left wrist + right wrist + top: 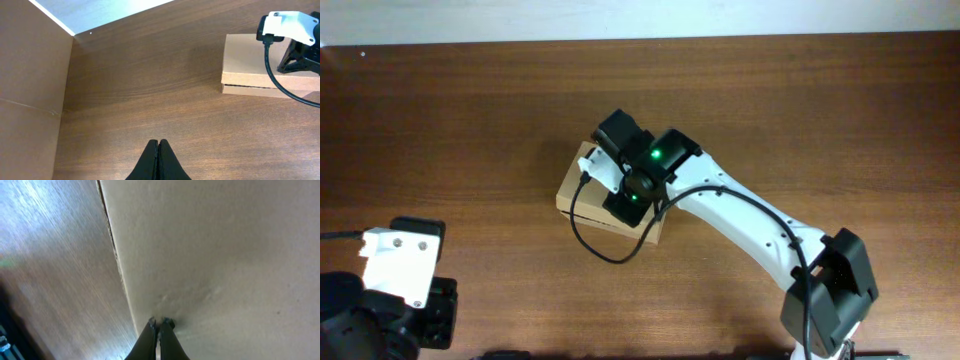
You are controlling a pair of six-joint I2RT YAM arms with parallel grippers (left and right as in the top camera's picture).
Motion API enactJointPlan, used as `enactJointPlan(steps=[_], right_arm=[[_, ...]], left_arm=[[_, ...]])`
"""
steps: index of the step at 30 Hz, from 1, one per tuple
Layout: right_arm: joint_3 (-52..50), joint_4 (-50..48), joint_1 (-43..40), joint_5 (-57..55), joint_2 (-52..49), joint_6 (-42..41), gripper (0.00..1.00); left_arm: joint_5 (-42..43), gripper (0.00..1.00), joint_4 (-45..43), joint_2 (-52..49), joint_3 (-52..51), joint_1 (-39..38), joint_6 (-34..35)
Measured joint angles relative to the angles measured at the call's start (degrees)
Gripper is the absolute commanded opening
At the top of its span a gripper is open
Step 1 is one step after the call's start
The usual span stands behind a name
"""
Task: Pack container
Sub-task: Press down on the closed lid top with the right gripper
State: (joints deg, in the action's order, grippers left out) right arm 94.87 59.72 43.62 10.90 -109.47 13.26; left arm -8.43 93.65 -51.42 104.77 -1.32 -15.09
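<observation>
The container (576,189), a tan cardboard box with its lid down, lies in the middle of the wooden table; it also shows at the upper right of the left wrist view (245,67). My right gripper (160,323) is shut and empty, and its fingertips press on the flat lid (220,250) close to the lid's edge. In the overhead view the right wrist (638,180) covers most of the box. My left gripper (158,144) is shut and empty, high over the bare table at the near left, far from the box.
A tall brown cardboard wall (30,100) stands along the left of the left wrist view. The table's far edge meets a pale surface (95,10). A black cable (605,245) loops from the right wrist over the box's near side.
</observation>
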Motion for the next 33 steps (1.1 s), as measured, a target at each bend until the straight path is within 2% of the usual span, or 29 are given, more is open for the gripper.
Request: enactJointPlan(steps=[7, 20, 33], right_arm=[[-4.7, -3.5, 0.0, 2.5, 2.1, -1.6, 0.04], [-4.9, -3.0, 0.1, 4.2, 2.1, -2.5, 0.04], [9.6, 8.1, -1.7, -1.7, -4.5, -2.6, 0.04]], left_arm=[[0.0, 0.02, 0.0, 0.0, 0.0, 0.0, 0.0], [0.0, 0.02, 0.0, 0.0, 0.0, 0.0, 0.0], [0.0, 0.02, -0.9, 0.0, 0.0, 0.0, 0.0]])
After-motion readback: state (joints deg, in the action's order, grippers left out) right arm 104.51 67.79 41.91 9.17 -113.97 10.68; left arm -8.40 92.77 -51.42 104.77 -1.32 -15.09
